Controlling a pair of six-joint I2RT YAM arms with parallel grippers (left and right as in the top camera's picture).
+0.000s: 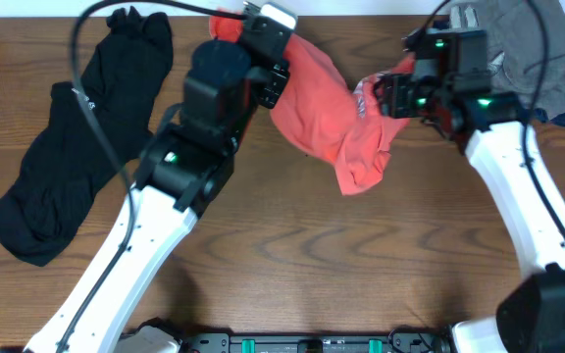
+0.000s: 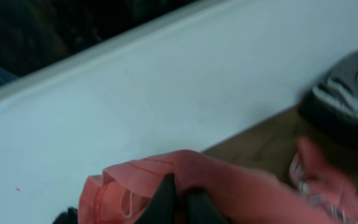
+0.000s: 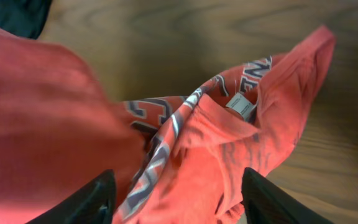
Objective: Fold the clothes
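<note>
Pinched close together, my left fingers [image 2: 178, 202] hold a bunched edge of the red shirt [image 1: 327, 108], the cloth puckered over both dark tips. Only the left wrist view shows that grip; from overhead my own wrist body hides it. My right fingers [image 1: 383, 95] sit at the shirt's 3 o'clock end, and overhead gives me no read on their gap. The right wrist view does: they stand wide apart, at 7 and 5 o'clock of that picture. The shirt's printed lettering and a small white neck label [image 3: 241, 104] are bunched between them. I cannot tell whether either tip touches the cloth.

From overhead the shirt runs between my two arms near 12 o'clock of the counter [image 1: 292, 255], its lower part spreading toward the middle. A black garment [image 1: 67, 147] lies crumpled at 9 o'clock, well apart from the shirt. A grey garment heap [image 1: 528, 49] sits at 2 o'clock, beyond my right arm.

The left wrist view catches that grey heap at 3 o'clock, blurred, beside a white wall [image 2: 166, 93] that overhead shows only as a thin strip along its top edge. The right wrist view has a corner of black cloth at 11 o'clock.
</note>
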